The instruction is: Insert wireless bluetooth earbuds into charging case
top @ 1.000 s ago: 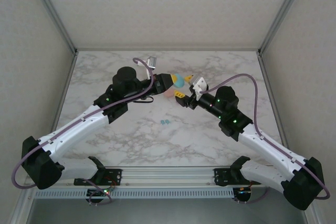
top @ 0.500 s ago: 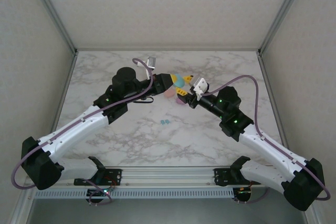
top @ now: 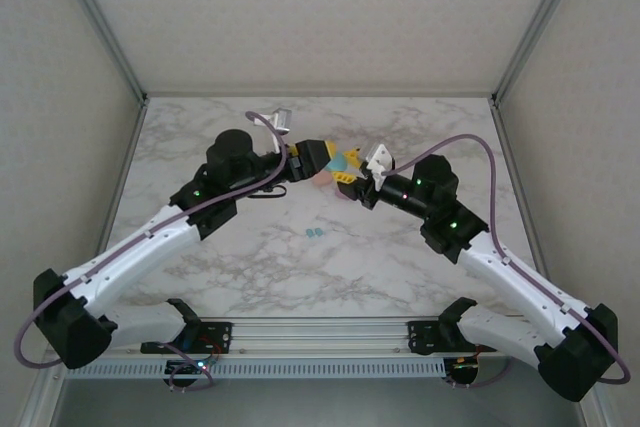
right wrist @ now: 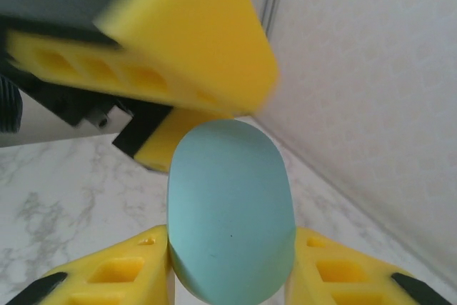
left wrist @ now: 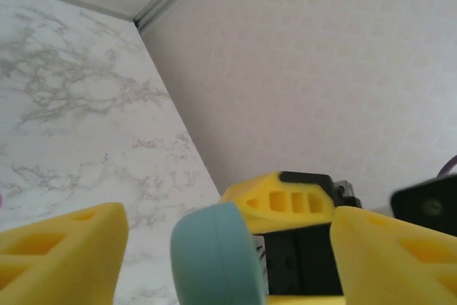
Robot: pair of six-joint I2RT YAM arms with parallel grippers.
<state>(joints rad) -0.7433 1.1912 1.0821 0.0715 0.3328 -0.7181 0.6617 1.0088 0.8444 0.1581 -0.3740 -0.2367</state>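
Left gripper has let go: its jaws, clamped a second ago, now stand apart, while the right gripper has pushed in and narrowed. Mid-air handover, rear centre of the table.

Risks:
- Right grip sits on the lower end of a smooth, rounded shell. The teal case could pivot or squirt out once the arm swings away.
- Left fingers flank the case closely, so pulling back off-line could clip it and knock it loose.

Fingers:
- Left: wide, with a clear gap either side of the case, touching nothing I can make out.
- Right: narrow, pressed on both sides of the case and carrying it alone.

Teal-blue earbuds: a pair lying on the marble, nearer the arm bases, well apart from both grippers. Pink case lies below the meeting point.
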